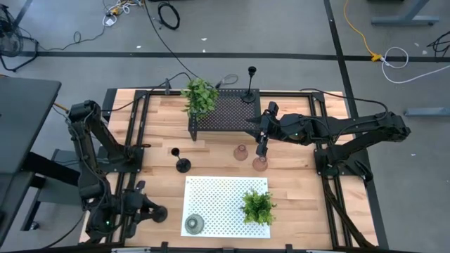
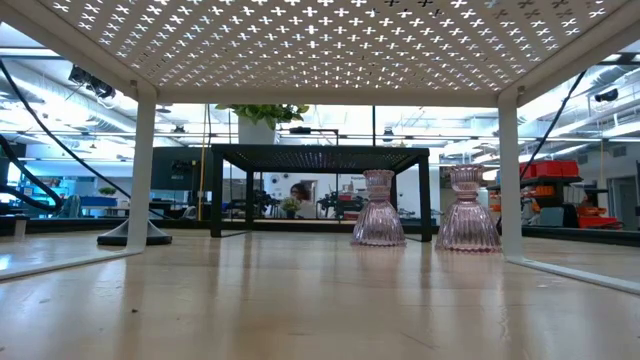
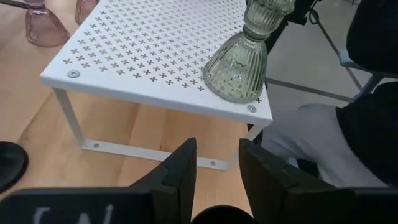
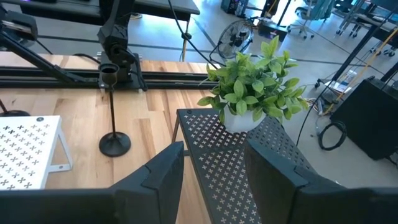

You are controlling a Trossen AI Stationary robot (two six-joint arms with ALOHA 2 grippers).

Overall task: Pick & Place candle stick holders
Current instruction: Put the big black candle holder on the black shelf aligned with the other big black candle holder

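Note:
One slim black holder (image 1: 183, 165) stands on its round base on the table. Another (image 1: 249, 95) stands on the black mesh rack (image 1: 232, 112). Two pink glass holders (image 1: 240, 152) (image 1: 259, 163) stand on the wood between the racks. An olive glass holder (image 3: 242, 62) stands on the near left corner of the white rack (image 3: 143, 56). My left gripper (image 3: 217, 168) holds another black holder at the near left, short of that corner. My right gripper (image 4: 214, 168) hangs open and empty above the black rack's right end (image 1: 261, 133).
One leafy plant (image 1: 200, 97) stands on the black rack's left end, another (image 1: 258, 206) on the white rack's right side. A seated person (image 3: 373, 124) is just beyond the table's near edge, by the left gripper. Bare wood lies left of both racks.

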